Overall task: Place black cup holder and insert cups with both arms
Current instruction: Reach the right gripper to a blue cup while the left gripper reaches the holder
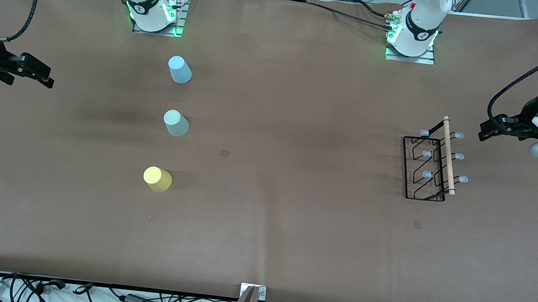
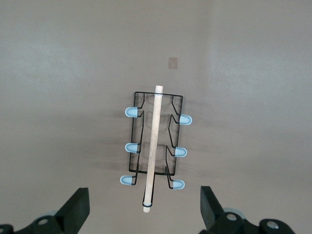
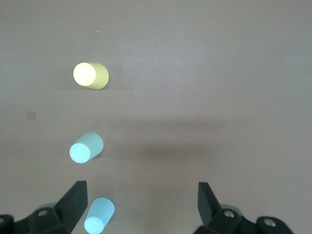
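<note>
The left gripper (image 1: 486,131) hung in the air at the left arm's end of the table, with its two black fingers (image 2: 78,209) wide apart and holding nothing. Close beside it, toward the middle of the brown table (image 1: 291,229), stood the thin black wire cup holder (image 1: 428,168) with its light wooden rod handle (image 1: 448,154) on top. In the left wrist view the rack (image 2: 155,146) lay just ahead of the open fingertips, and six pale blue peg tips (image 2: 130,112) stuck out from its two long sides, three on each side. No cup sat on any peg.

The right gripper (image 1: 44,77) hung at the right arm's end of the table, and its black fingers (image 3: 73,204) were also spread apart and empty. The three small plastic tumblers stood upside down in a row, well apart from this gripper toward the middle of the table. The light blue cup (image 1: 179,69) was the nearest to the right arm's base, the pale mint green cup (image 1: 176,123) stood in the middle of the row, and the yellow cup (image 1: 157,178) was the closest to the front camera. The cups did not touch one another, and all of them were well apart from the rack.
</note>
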`<state>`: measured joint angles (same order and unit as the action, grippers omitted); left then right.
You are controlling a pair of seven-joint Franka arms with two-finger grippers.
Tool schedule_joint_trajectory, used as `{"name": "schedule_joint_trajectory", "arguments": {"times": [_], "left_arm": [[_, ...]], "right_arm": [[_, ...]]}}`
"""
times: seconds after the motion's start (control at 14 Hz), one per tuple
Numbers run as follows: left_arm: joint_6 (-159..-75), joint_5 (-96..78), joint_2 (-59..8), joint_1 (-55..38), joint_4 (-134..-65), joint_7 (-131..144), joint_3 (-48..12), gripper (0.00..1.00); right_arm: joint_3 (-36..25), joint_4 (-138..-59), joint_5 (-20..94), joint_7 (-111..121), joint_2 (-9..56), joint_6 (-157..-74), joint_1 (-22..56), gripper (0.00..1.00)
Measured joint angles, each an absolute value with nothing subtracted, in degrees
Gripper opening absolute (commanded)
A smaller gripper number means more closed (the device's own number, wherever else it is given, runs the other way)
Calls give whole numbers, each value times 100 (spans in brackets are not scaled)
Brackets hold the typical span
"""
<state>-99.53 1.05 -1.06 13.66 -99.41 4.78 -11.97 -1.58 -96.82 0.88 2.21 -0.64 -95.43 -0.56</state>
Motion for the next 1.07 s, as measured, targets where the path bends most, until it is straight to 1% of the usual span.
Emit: {"name": "schedule_joint_trajectory", "arguments": {"times": [0.43, 0.64, 0.86, 1.07], "left_arm": [[-9864, 105, -114, 1365, -9890, 478, -1200, 100], [-9906, 105, -273, 1364, -9999, 477, -1202, 100], [-10848, 106, -557, 1375, -10664, 469, -1199, 100], [-11731, 107, -668, 1351, -11426, 451, -1226, 100]], "right_arm": [[-158, -9682, 88, 221, -64, -9545, -56, 100], [-157, -9682, 88, 221, -62, -9555, -55, 100], [-141, -9690, 88, 221, -51, -9554, -48, 100], [-118, -9713, 88, 221, 34, -9552, -24, 100]]}}
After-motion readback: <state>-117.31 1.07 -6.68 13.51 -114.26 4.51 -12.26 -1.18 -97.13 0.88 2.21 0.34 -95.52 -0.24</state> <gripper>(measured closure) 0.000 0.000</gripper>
